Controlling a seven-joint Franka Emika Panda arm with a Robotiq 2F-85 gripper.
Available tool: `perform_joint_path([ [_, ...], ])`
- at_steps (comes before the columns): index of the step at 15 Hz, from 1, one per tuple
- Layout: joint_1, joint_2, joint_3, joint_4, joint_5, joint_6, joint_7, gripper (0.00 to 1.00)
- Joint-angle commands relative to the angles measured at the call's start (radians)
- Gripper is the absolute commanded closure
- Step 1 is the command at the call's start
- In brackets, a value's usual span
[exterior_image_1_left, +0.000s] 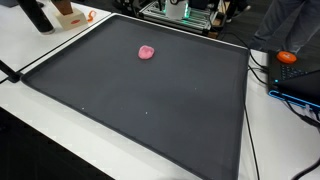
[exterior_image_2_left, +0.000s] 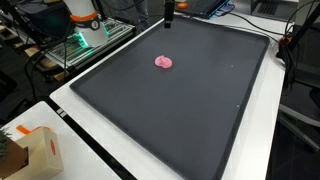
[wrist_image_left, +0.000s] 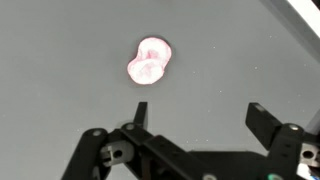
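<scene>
Wrist view: my pincer (wrist_image_left: 198, 112) open, jaws spread wide, nothing between them. Pink lump (wrist_image_left: 150, 60) at about 11 o'clock from pincer midpoint, well apart from both fingertips (wrist_image_left: 140, 110), nearer the one at 9 o'clock. I see lump lying flat on black mat (wrist_image_left: 60, 50), two-lobed; glare washes it out, possibly putty or soft toy. In both exterior views, lump (exterior_image_1_left: 147, 52) (exterior_image_2_left: 163, 62) sits toward 12 o'clock of mat (exterior_image_1_left: 150, 115) (exterior_image_2_left: 180, 115), alone. Mat on white tabletop (exterior_image_1_left: 50, 130).
</scene>
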Motion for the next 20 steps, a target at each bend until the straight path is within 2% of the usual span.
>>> perform_joint_path([
  [1, 0.014, -0.009, -0.006, -0.004, -0.006, -0.002, -0.04, 0.0],
  [10, 0.025, -0.01, -0.005, -0.018, -0.021, -0.007, -0.114, 0.0],
  [14, 0.027, 0.058, 0.0, -0.064, -0.012, 0.031, -0.334, 0.0],
  [17, 0.019, 0.112, 0.007, -0.098, -0.023, 0.092, -0.426, 0.0],
  [20, 0.008, 0.159, 0.008, -0.122, -0.01, 0.196, -0.46, 0.0],
])
